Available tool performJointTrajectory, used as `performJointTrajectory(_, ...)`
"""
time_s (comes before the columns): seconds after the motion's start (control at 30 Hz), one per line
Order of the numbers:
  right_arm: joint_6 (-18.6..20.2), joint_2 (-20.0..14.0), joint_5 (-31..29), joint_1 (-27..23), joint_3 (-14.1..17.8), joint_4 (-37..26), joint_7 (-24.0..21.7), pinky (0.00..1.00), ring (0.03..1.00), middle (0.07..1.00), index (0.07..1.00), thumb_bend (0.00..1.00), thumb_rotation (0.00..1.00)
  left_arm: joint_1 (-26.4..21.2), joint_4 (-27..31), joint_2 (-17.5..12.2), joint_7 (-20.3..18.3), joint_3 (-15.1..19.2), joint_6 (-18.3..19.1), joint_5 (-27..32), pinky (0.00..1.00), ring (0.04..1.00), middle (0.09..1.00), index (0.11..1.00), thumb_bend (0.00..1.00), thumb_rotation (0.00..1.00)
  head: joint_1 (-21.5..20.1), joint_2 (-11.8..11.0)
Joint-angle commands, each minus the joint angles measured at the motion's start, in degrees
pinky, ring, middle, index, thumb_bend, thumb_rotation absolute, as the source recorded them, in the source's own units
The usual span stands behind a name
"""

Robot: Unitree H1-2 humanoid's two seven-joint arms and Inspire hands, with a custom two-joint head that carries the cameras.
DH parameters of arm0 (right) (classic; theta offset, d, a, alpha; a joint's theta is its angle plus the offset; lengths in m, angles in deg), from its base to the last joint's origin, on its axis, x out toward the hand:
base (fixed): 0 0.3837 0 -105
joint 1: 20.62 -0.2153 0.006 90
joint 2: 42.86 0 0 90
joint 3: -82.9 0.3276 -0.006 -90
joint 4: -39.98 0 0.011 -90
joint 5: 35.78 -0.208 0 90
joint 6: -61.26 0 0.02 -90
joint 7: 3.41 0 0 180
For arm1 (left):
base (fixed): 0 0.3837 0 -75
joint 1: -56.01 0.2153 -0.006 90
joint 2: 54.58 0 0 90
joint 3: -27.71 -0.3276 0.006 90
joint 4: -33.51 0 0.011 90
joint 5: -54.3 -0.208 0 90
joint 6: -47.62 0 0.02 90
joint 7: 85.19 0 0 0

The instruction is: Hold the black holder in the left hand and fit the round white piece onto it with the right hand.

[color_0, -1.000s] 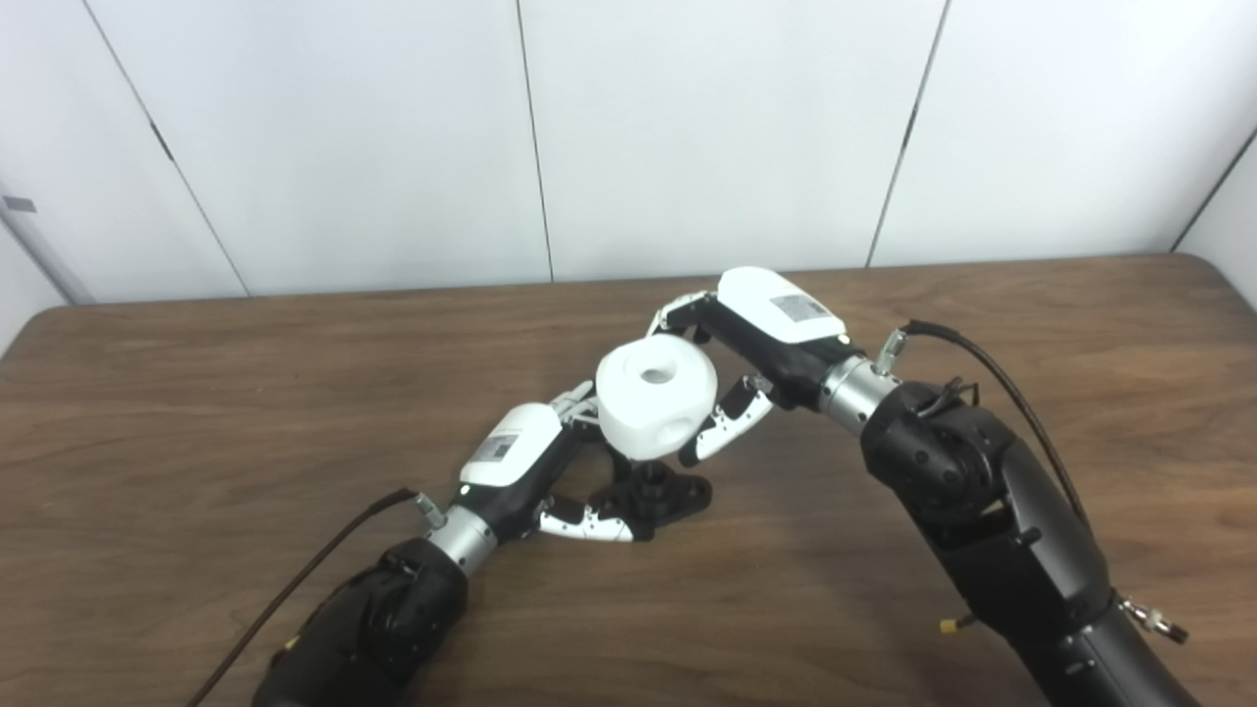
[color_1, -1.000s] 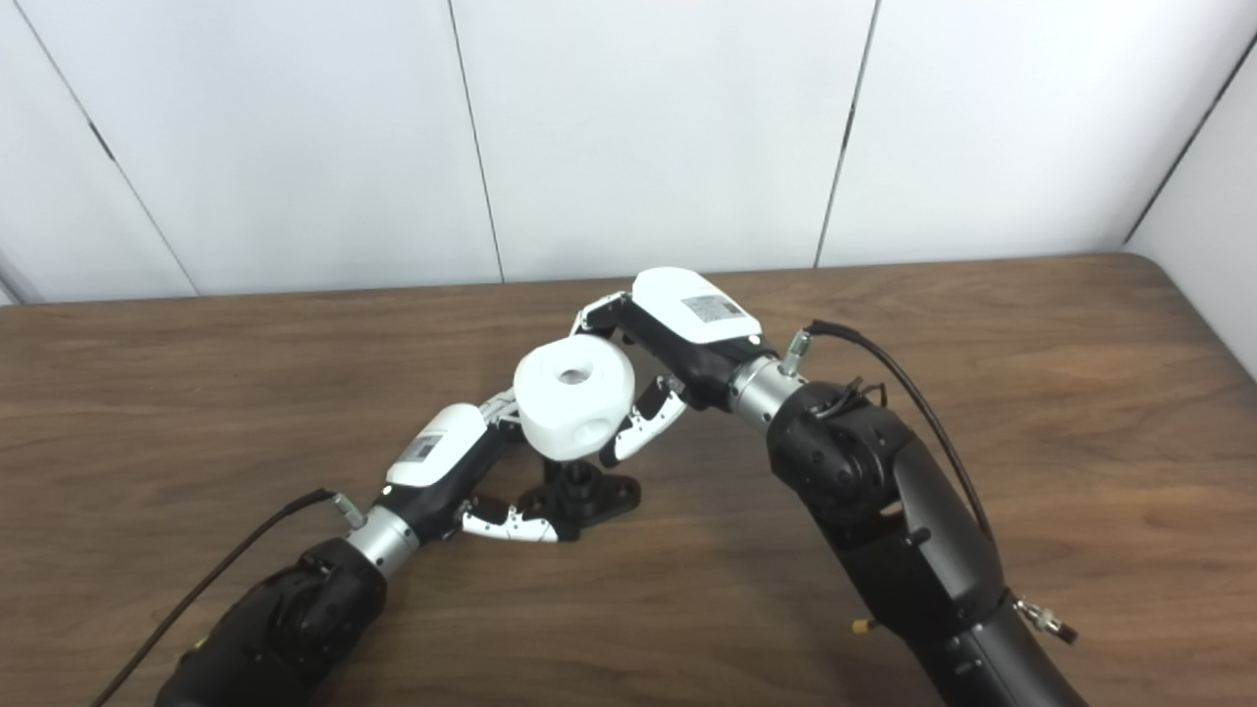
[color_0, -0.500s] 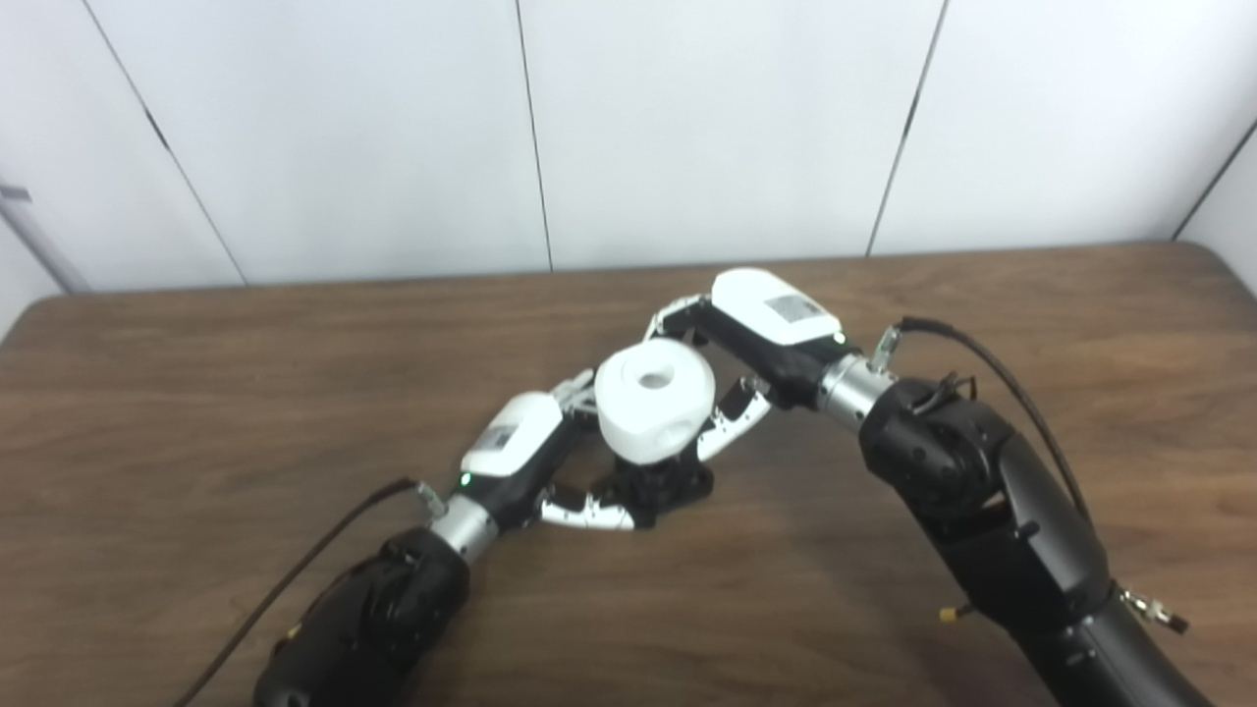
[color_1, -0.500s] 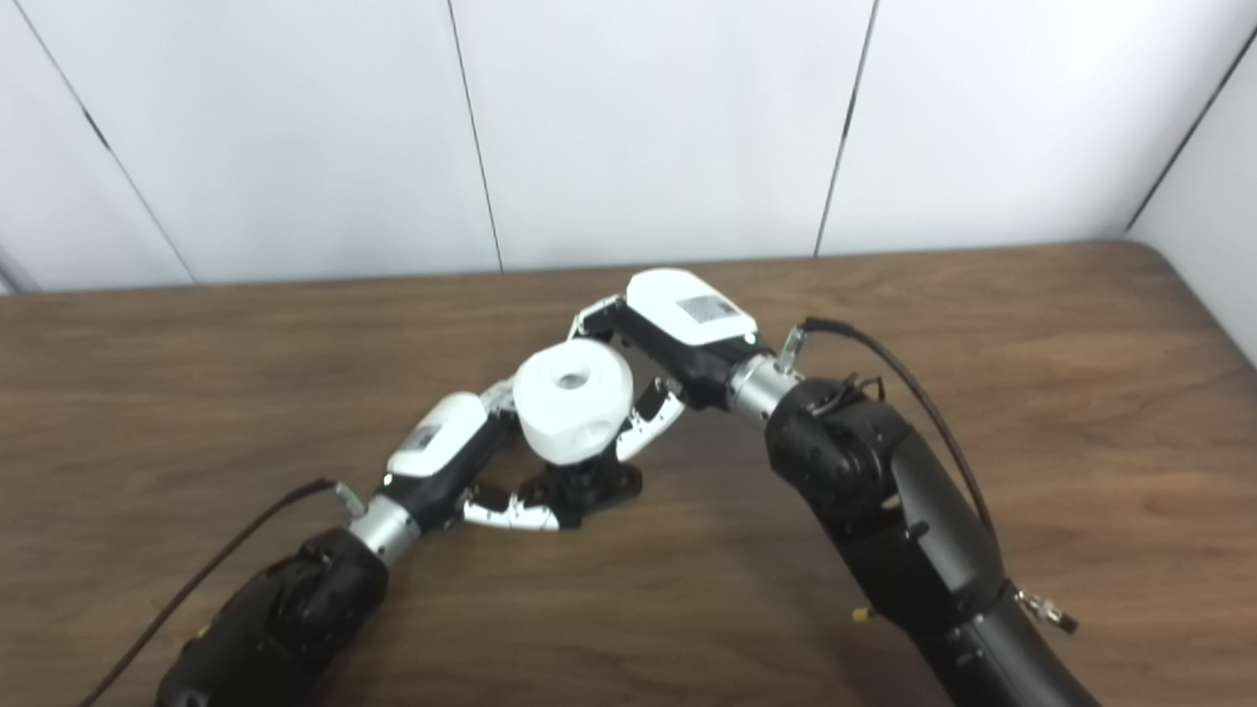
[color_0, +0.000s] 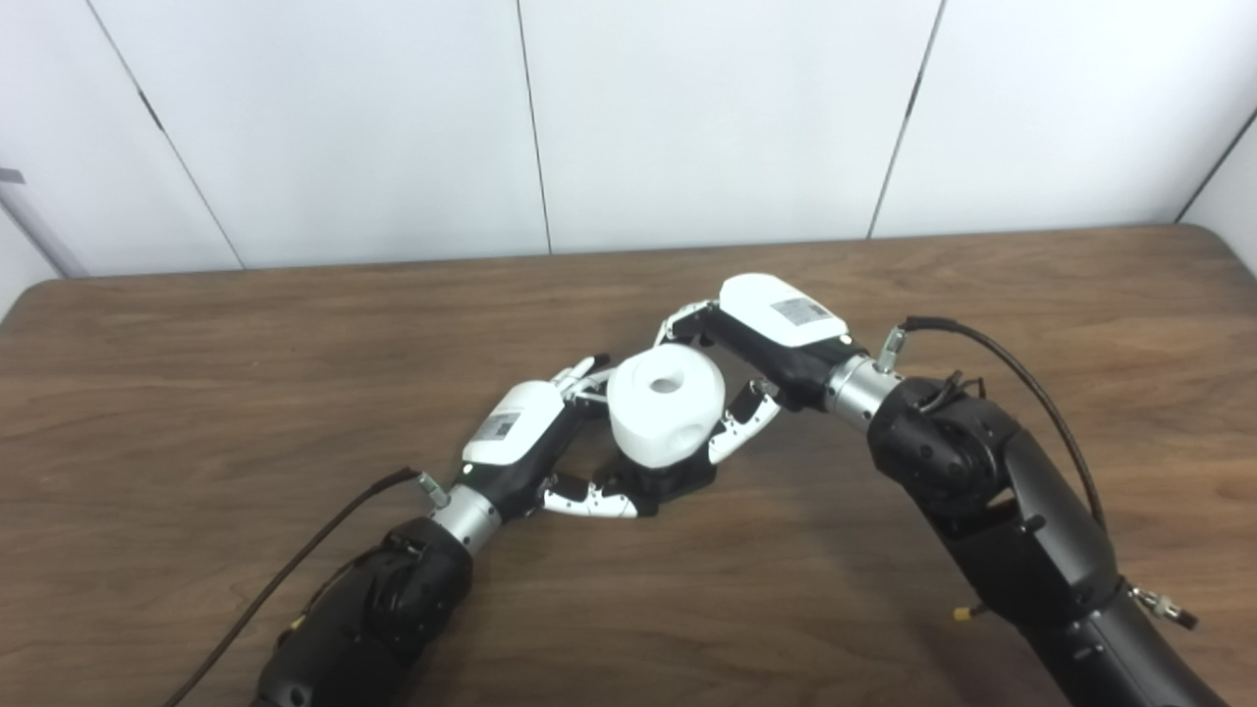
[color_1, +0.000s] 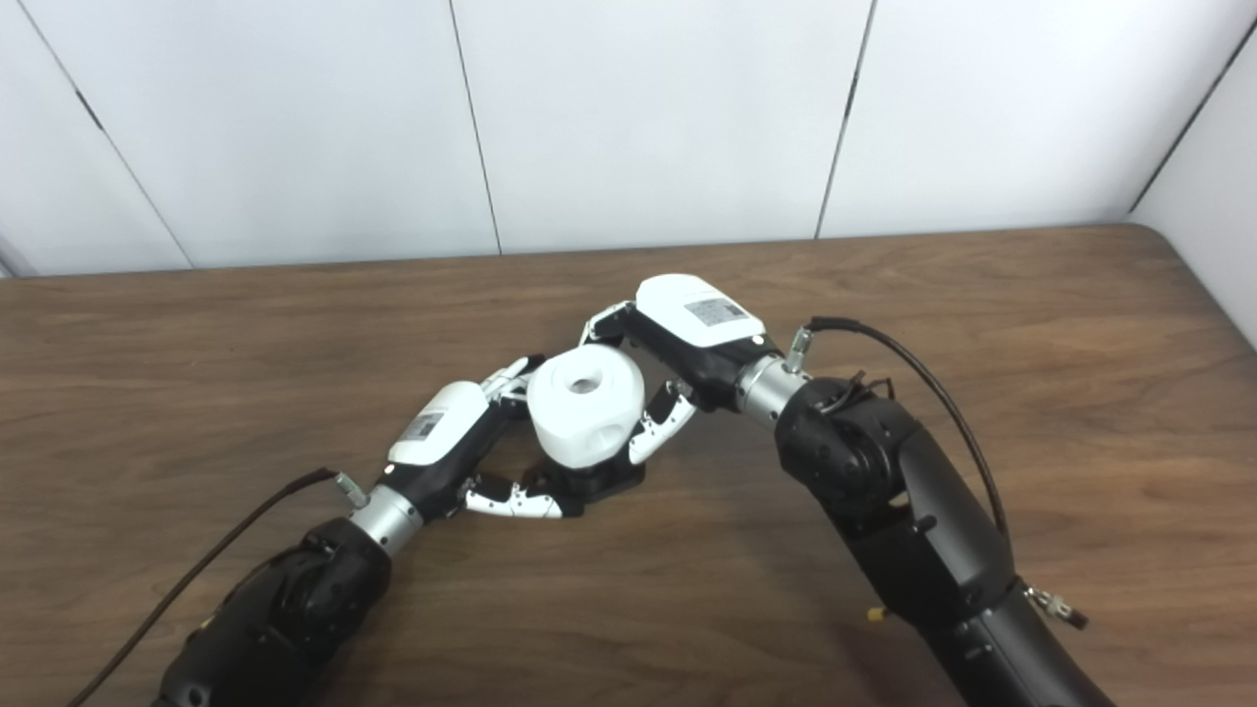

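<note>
Both our hands meet at table [color_0: 196,324] centre. Our left hand [color_0: 520,442] grips black holder [color_0: 678,479] from 9 o'clock; our right hand [color_0: 761,339] clasps round white piece [color_0: 666,405] atop holder, from 2 o'clock.

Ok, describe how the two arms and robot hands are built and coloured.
Both arms are bulky matte black, each ending in a silver metal wrist ring. The left robot hand and right robot hand have glossy white backs with a small grey label, black palms and white-and-black segmented fingers. A black cable loops to the right wrist; another trails from the left.
</note>
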Motion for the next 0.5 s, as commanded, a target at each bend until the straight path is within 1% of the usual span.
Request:
performJointTrajectory(0.0,-1.34,-0.79,-0.28,-1.69,0.46,-1.67,0.67,0.65,0.716,0.712,0.482,0.52,0.13,6.11,-3.10,0.37,-7.10,-4.46,2.81,-3.26,0.96,0.988,0.908,0.484,0.52,0.05,0.06,0.06)
performJointTrajectory(0.27,-3.04,-1.38,0.01,-1.12,0.17,-0.77,1.26,0.64,0.698,0.701,0.482,0.52,0.13,5.99,-2.88,0.24,-7.09,-4.57,2.82,-3.67,0.95,0.989,0.911,0.485,0.52,0.06,0.10,0.10)
performJointTrajectory(0.47,-2.86,-1.09,0.81,-1.16,-0.28,-0.28,1.07,0.65,0.698,0.702,0.483,0.52,0.13,5.82,-2.93,0.35,-7.30,-4.58,3.00,-3.64,0.95,0.991,0.914,0.484,0.52,0.05,0.36,-0.10)
